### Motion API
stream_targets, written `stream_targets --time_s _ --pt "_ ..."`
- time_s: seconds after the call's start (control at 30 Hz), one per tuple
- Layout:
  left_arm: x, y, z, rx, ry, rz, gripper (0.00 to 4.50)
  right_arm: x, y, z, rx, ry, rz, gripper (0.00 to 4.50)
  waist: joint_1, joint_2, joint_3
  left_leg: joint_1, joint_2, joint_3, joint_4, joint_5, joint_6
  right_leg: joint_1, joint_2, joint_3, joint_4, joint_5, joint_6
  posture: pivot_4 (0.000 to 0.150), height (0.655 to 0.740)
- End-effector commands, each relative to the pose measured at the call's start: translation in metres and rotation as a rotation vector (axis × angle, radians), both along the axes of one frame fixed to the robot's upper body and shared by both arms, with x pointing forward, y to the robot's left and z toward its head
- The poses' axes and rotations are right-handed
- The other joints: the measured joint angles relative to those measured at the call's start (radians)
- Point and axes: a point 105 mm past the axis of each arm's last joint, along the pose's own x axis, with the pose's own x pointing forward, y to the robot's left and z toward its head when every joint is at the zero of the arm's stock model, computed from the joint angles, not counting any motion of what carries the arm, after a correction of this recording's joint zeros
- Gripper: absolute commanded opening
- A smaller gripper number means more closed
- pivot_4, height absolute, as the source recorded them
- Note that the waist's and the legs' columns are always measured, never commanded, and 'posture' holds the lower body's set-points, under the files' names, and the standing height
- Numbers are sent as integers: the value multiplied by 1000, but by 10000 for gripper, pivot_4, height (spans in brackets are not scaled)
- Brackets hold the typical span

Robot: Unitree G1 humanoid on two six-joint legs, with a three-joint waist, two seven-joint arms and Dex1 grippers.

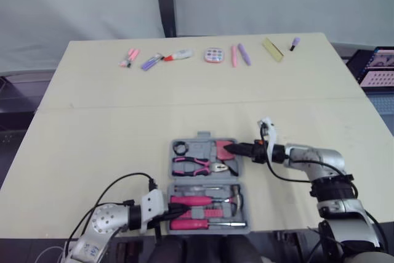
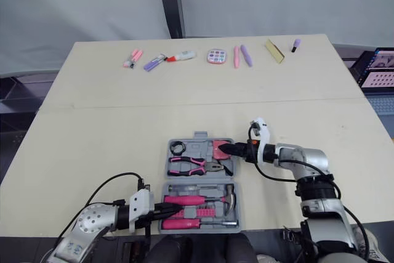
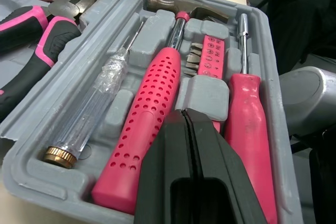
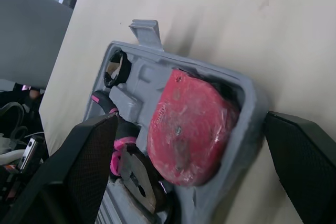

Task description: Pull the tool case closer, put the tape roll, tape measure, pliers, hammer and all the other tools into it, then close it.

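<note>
By the tabletop's near edge, the open case (image 2: 200, 135) is lying with the tape roll (image 1: 180, 147), pliers (image 1: 194, 164), tape measure (image 4: 189, 129), hammer (image 3: 152, 129) and screwdriver (image 3: 252, 129) sitting inside. The left gripper (image 3: 186, 116), fingers pressed together, is pointing in from the case's left end between hammer handle and screwdriver. The right gripper (image 2: 226, 149) is reaching in from the right, fingers spread, straddling the case wall beside the tape measure.

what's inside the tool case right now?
Far half: tape roll, pliers, tape measure. Near half: hammer, pink screwdriver, clear tester, bit holder. The left gripper covers part of the handles.
</note>
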Motion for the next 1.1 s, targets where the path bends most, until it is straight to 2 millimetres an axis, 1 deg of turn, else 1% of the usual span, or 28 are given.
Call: stream_targets --time_s 0.03,0.2,0.27,0.33,0.5,0.67,0.7,0.73,0.77,0.8,0.83,0.87,0.9,0.93,0.97,1.03,1.07,1.1 --pt "-5 6 -14 67 33 -1 416 2 15 10 50 -49 52 45000 -2 0 0 0 0 0 0 0 0 0 0 0 0 0 0 1500 7400" --pt "-5 9 -17 98 19 -4 416 0 23 17 72 -85 95 45000 -18 1 0 0 0 0 -1 0 0 -2 0 0 2 0 0 1500 7400" --pt "-4 11 -19 109 15 -1 416 -5 24 25 80 -106 124 45000 -20 1 0 0 0 -1 -1 0 0 -2 0 0 2 0 0 1500 7400" --pt "-3 13 -20 113 12 7 416 -15 25 35 72 -145 177 45000 -20 2 0 0 0 -1 -1 0 0 -2 0 0 2 0 0 1500 7400" --pt "-1 18 -23 117 16 43 416 -48 29 63 34 -236 321 45000 -18 3 -1 0 0 0 -2 0 0 -3 0 0 1 0 0 1500 7400" --pt "1 21 -22 103 14 84 416 -78 31 71 -43 -275 445 45000 -18 3 -2 0 1 0 -2 0 0 -2 0 1 0 0 0 1500 7400" --pt "2 22 -18 95 0 111 416 -85 30 71 -65 -280 468 45000 -17 4 -2 0 1 0 -2 0 0 -2 0 1 -1 0 0 1500 7400" --pt "3 25 2 37 -14 173 416 -98 26 73 -98 -287 510 45000 -16 3 -2 0 0 0 -2 0 0 -2 0 1 -1 0 0 1500 7400" --pt "3 26 16 -3 -22 212 416 -107 24 73 -123 -289 542 45000 -15 3 -1 0 0 0 -2 0 0 -2 0 1 -1 0 0 1500 7400" --pt "-5 31 35 -41 -8 241 416 -116 20 74 -152 -293 564 45000 -15 1 -1 -1 1 -1 -2 0 0 -3 0 1 -1 0 0 1500 7400" --pt "-12 33 46 -59 7 251 416 -122 18 74 -170 -295 577 45000 -15 -2 1 -2 1 -1 -3 0 0 -3 0 2 -2 0 0 1500 7400" --pt "-27 48 58 -79 78 293 416 -132 14 74 -190 -292 603 45000 -14 -4 2 -3 2 -1 -5 0 0 -4 1 2 -2 0 0 1500 7400" --pt "-39 55 67 -88 132 315 416 -140 12 75 -204 -288 624 45000 -14 -6 3 -3 2 -1 -5 0 0 -4 1 2 -4 0 0 1500 7400" --pt "-49 66 70 -72 181 336 416 -146 11 75 -206 -278 635 45000 -14 -7 3 -4 2 0 -4 0 0 -4 1 2 -4 0 -1 1500 7400" --pt "-58 81 72 -53 234 369 416 -152 8 74 -216 -269 638 45000 -10 -5 4 -4 2 0 -5 0 0 -3 1 2 -5 0 -1 1500 7400" --pt "-67 104 73 -22 279 429 416 -162 3 72 -237 -257 644 45000 5 -3 5 -2 2 2 -3 0 0 2 0 1 -15 -1 -1 1500 7400" --pt "-68 119 75 -2 267 476 416 -169 -2 71 -254 -244 647 45000 9 -3 6 -2 3 2 -4 0 0 5 1 0 -23 0 -1 1500 7400" --pt "-64 130 77 14 232 521 416 -173 -9 69 -279 -246 642 45000 26 -2 6 -2 3 2 -3 0 0 6 1 0 -23 0 -1 1500 7400"
